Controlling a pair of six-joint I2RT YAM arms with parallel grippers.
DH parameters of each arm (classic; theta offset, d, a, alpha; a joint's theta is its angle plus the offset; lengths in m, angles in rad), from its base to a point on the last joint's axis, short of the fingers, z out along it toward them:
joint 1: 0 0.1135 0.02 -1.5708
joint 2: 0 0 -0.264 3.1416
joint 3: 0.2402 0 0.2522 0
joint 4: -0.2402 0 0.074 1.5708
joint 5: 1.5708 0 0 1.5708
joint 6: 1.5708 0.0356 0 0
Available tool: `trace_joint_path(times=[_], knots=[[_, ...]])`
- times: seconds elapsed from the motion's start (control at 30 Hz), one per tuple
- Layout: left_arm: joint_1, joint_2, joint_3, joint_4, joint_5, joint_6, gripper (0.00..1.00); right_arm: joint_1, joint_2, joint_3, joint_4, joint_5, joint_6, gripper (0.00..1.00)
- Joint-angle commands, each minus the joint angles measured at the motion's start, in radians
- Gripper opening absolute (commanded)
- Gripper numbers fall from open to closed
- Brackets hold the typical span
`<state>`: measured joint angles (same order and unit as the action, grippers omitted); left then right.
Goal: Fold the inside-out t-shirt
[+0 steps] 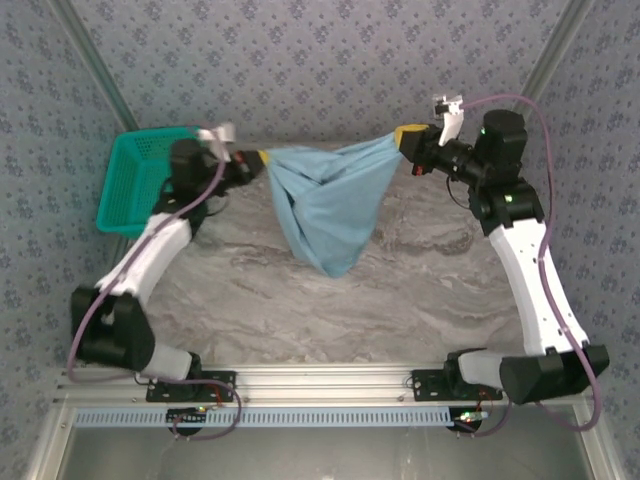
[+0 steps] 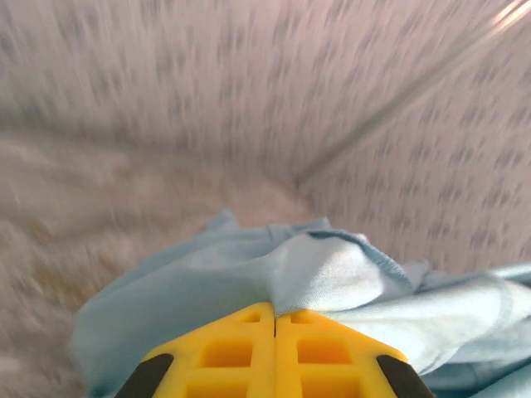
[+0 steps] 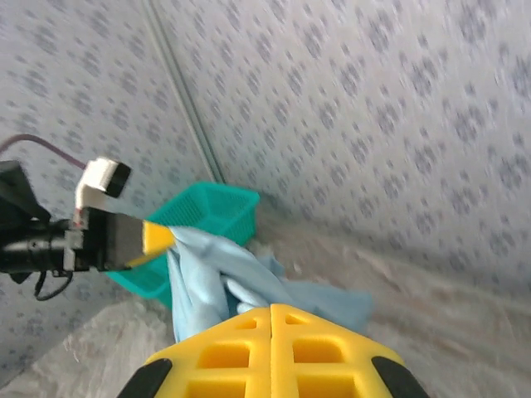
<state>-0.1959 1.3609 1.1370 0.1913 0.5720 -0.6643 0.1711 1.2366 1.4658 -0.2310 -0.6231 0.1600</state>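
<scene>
Limp light-blue cotton t-shirt (image 1: 330,205), creased, pinched by left gripper (image 1: 262,158) and right gripper (image 1: 403,136) — blurred left wrist view adds, probably, a stitched hem (image 2: 369,251).

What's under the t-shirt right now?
Marbled table shows beside and in front of the t-shirt, which hangs stretched between the left gripper and right gripper. The patch directly beneath the cloth is covered, so nothing there can be confirmed.

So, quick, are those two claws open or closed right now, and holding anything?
The left gripper is closed on the t-shirt.
The right gripper is closed on the t-shirt too.
</scene>
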Motion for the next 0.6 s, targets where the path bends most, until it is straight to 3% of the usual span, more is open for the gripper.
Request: trace_joint_path(times=[0.0, 0.17, 0.3, 0.43, 0.57], knots=[[0.014, -0.159, -0.068, 0.112, -0.085, -0.016, 0.0, 0.011, -0.047, -0.084, 0.15, 0.035, 0.029, 0.0], [0.019, -0.218, -0.235, -0.011, -0.162, 0.02, 0.0, 0.011, -0.115, -0.304, 0.128, 0.19, 0.041, 0.0], [0.003, -0.193, -0.329, -0.166, -0.216, 0.131, 0.0, 0.019, -0.118, -0.391, -0.025, 0.367, 0.075, 0.0], [-0.096, -0.172, -0.413, -0.194, -0.291, 0.251, 0.0, 0.05, -0.086, -0.474, -0.06, 0.312, 0.104, 0.0], [-0.256, -0.19, -0.414, -0.216, -0.398, 0.38, 0.38, 0.092, -0.071, -0.527, -0.069, 0.231, 0.076, 0.0]])
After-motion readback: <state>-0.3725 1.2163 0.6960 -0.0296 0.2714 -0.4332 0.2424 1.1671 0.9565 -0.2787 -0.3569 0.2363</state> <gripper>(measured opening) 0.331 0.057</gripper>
